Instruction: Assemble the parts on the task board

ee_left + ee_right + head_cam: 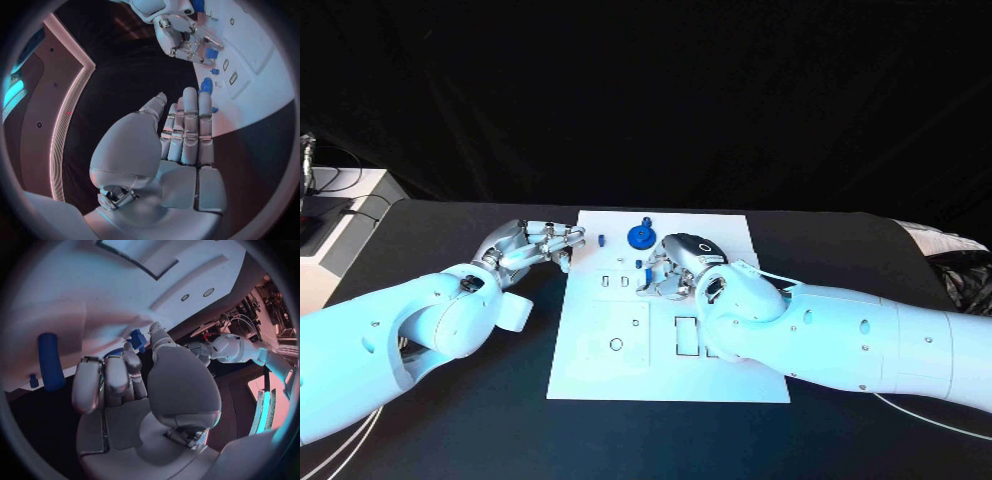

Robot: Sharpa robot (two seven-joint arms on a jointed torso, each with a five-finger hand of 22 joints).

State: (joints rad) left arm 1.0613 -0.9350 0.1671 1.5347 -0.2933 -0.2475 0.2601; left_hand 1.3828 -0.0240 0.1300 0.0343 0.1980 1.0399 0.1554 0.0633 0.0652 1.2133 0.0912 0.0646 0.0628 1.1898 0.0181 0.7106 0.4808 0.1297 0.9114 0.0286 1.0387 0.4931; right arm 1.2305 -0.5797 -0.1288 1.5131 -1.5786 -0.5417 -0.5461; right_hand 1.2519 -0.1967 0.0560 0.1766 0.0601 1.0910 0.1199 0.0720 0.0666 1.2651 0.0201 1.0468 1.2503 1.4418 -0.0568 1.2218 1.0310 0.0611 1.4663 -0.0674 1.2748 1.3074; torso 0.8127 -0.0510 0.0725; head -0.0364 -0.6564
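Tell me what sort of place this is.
Probably a robotics lab or test bench: a white task board with cut-out slots lies on a black table, black drapes hang behind it, and small blue parts sit on the board between the robot's hands.

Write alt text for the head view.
Two white robot arms meet over a white task board on a black table. The right hand hovers low over the board beside small blue parts; the left hand hovers at its edge.
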